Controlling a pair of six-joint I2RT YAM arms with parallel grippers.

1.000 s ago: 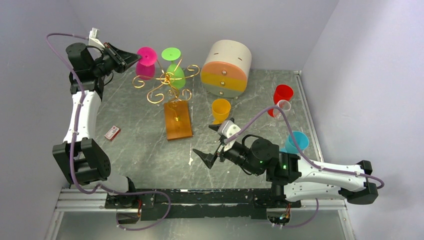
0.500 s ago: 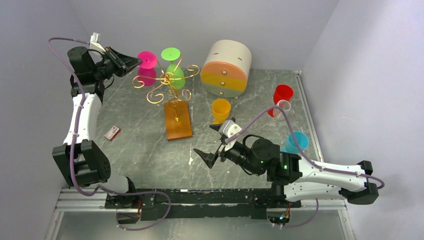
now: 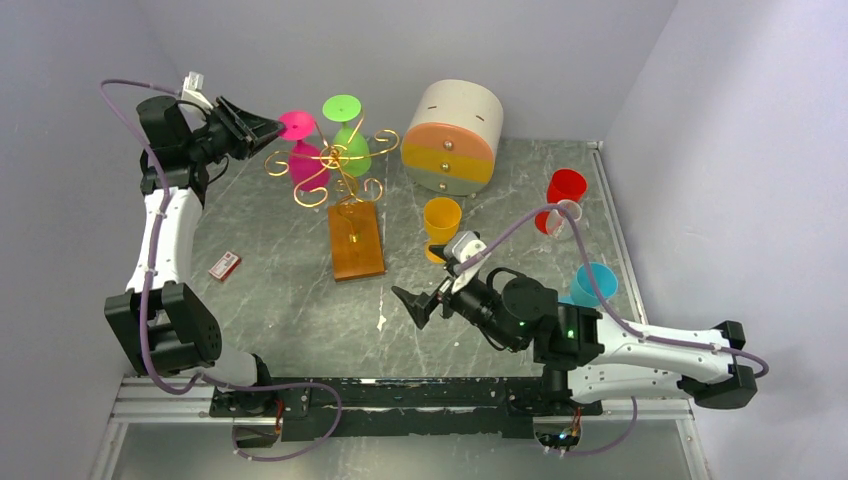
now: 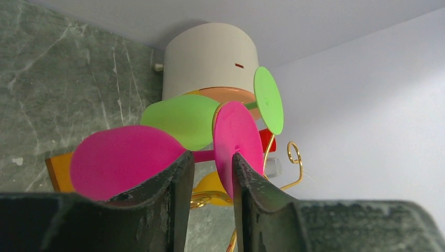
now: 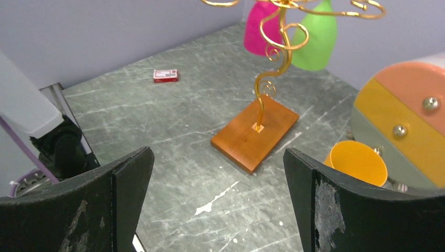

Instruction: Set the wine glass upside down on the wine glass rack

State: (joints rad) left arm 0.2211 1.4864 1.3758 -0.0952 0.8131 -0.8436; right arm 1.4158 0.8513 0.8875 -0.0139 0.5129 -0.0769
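Note:
The pink wine glass hangs upside down, its foot at my left gripper and its bowl among the left scroll arms of the gold wire rack. In the left wrist view the gripper is opening around the pink glass, one finger by the bowl and one by the foot. A green wine glass hangs upside down on the rack beside it. The rack's wooden base lies in front. My right gripper is open and empty above the table, facing the rack.
A round cream drawer box stands right of the rack. An orange cup is by my right gripper. A red cup, a clear cup and a blue cup are at the right. A small red box lies left.
My left gripper has lowered the pink glass slightly, and its bowl sits among the rack's left arms. My right gripper has shifted slightly right.

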